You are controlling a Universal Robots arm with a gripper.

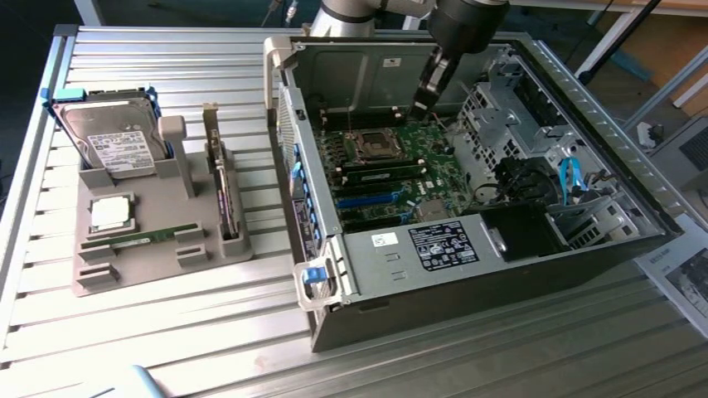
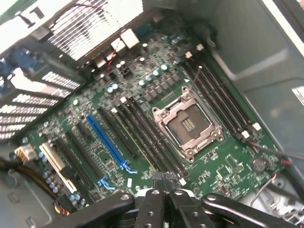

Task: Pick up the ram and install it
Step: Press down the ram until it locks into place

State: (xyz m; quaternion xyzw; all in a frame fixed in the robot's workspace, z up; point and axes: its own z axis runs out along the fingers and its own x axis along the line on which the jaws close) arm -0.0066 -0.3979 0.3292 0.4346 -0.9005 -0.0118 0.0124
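The ram (image 1: pixel 141 239), a narrow green stick, lies flat in a slot of the grey holder (image 1: pixel 133 278) on the exterior view's left. Far from it, my gripper (image 1: pixel 423 101) hangs inside the open computer case (image 1: pixel 387 286), above the green motherboard (image 1: pixel 437 178) near the case's far wall. Its black fingers (image 2: pixel 153 202) meet with nothing between them, so my gripper (image 2: pixel 166 183) is shut and empty. Below it in the wrist view lie the empty processor socket (image 2: pixel 186 124) and the long black memory slots (image 2: pixel 142 135) beside it.
On the holder also stand a silver hard drive (image 1: pixel 111 141), a square silver processor chip (image 1: pixel 113 213) and an upright card (image 1: pixel 227 195). Drive cages, blue cables (image 1: pixel 569 182) and the power supply (image 1: pixel 443 245) crowd the case's near and right side. Everything rests on a slatted metal table (image 1: pixel 166 348).
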